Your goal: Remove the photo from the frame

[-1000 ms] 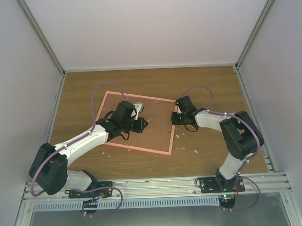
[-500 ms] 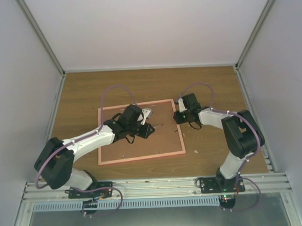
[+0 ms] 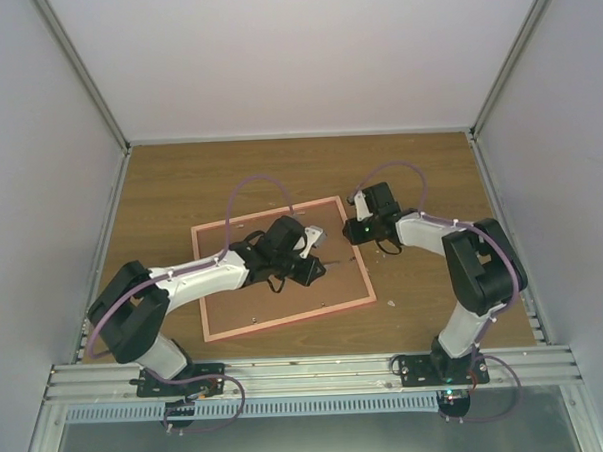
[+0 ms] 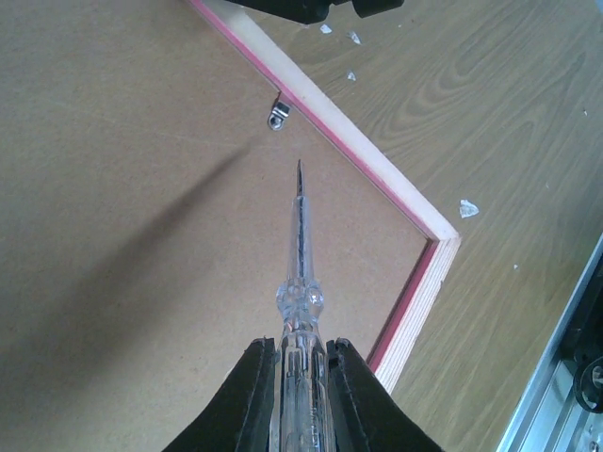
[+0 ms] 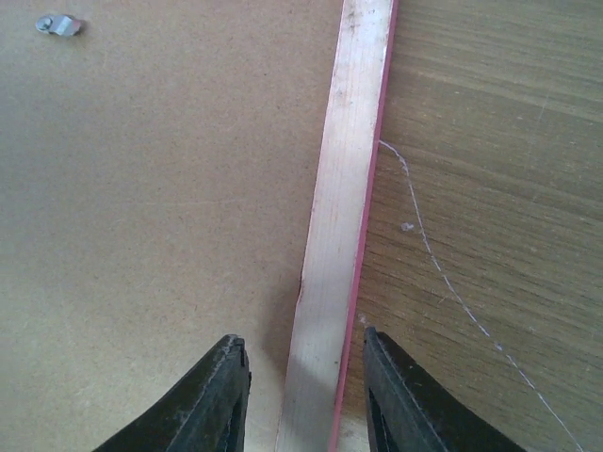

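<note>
The frame [image 3: 291,320] lies face down on the table, brown backing board [image 3: 250,298] up, pale pink rim around it. The photo is hidden under the board. My left gripper [image 3: 309,258] is over the board's right half, shut on a clear-handled screwdriver [image 4: 300,282]. Its tip points at a small metal clip [image 4: 276,117] by the rim [image 4: 377,169], just short of it. My right gripper [image 3: 360,229] is at the frame's far right edge. Its jaws stand open, one each side of the rim [image 5: 344,169], with gaps showing.
A second metal clip [image 5: 58,25] sits on the board. Small white chips [image 3: 392,303] lie on the wooden table near the frame's right side, also in the left wrist view [image 4: 468,207]. A metal rail [image 3: 308,371] runs along the near edge; grey walls enclose the table.
The frame has turned counterclockwise and shifted nearer. My left gripper has moved right across the board with the screwdriver. My right gripper has stayed at the frame's right edge.
</note>
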Tool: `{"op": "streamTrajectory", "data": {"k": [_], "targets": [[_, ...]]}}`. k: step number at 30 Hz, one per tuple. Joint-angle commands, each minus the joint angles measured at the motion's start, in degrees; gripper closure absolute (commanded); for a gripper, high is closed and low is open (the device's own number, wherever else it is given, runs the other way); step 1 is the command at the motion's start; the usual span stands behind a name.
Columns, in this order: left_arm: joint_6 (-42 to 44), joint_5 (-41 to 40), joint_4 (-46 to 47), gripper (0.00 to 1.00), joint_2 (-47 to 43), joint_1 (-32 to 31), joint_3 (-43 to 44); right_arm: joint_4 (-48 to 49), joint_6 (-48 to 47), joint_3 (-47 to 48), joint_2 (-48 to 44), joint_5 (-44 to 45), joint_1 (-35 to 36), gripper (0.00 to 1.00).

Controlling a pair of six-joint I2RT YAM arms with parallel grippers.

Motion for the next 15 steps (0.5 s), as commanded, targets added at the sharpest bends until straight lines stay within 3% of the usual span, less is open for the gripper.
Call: {"op": "streamTrajectory", "data": {"k": [1, 15], "targets": [[1.37, 0.3, 3.77, 1.0, 2.07, -1.12, 2.79, -0.82, 2.17, -1.46, -2.36, -1.11, -0.16, 0.66], [2.44, -0.38, 3.96, 1.0, 9.26, -2.22, 7.38, 0.84, 4.32, -3.4, -1.75, -2.5, -0.17, 0.79]]}}
